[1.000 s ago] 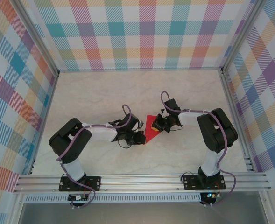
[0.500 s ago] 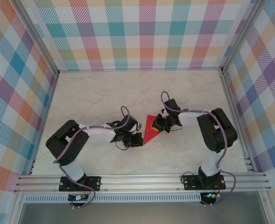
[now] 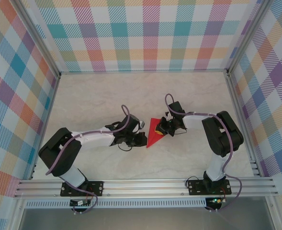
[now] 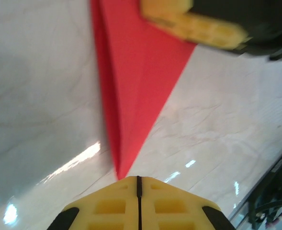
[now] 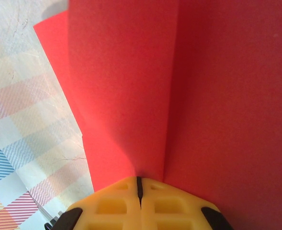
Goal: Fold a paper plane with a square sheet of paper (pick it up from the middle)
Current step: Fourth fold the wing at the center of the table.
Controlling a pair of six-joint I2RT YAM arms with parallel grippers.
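Where the next fold is concerned, one relation governs the move: how the paper's tip lies from the left gripper [image 3: 141, 140]. The bright-red folded sheet of paper [image 3: 155, 132] is laid on the pale marbled table [image 3: 97, 100], near the middle, between the two arms. It is shaped as a narrow triangle. Its long axis runs from the wide end, far and to the right, to the pointed tip [image 4: 119, 172], near and to the left.

The left gripper is closed, its yellow fingers are pressed together, and nothing is held between them. In the left wrist view the tip is seen just ahead of the fingertips, slightly to one side of their seam; contact cannot be confirmed.

The right gripper [image 3: 163, 128] is likewise closed and is set on the wide end of the sheet. Whether a layer is pinched there cannot be told. A crease is seen running away from its fingertips.

The left arm is judged nearer the tip. The sheet is probably pinned by the right gripper, so a sideways push at the tip is likely to swing the paper about that end.
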